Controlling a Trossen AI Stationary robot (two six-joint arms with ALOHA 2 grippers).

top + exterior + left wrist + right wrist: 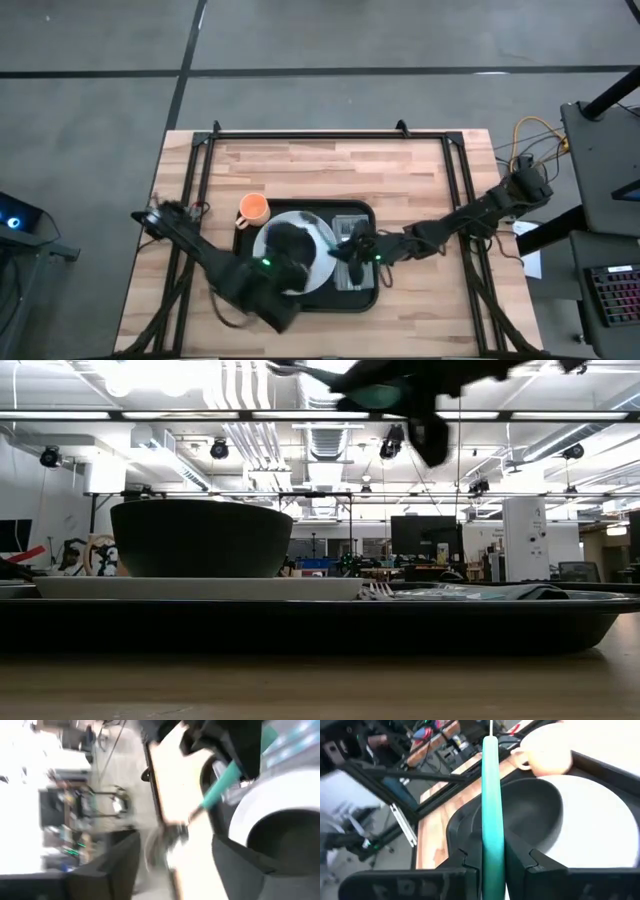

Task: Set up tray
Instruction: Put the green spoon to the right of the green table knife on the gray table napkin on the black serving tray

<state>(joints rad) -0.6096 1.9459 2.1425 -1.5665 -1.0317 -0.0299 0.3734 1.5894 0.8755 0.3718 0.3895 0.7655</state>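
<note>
Right gripper [352, 250] clamped on a teal-handled utensil [491, 805], hovering over the tray [362, 296] (right half, above the napkin [357, 225]). Tray sits mid-table, directly beneath. Utensil's long axis points toward 11 o'clock, past the bowl [530, 810] on the plate [322, 262]. Cup [253, 209] at 10 o'clock, on the tray. Left gripper [285, 262] near the bowl; parted. Probably straight down to the napkin next.

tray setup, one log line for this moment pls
right tool: shut on teal utensil, above tray | bowl on plate | napkin in tray | cup in tray | left tool: by bowl
</note>
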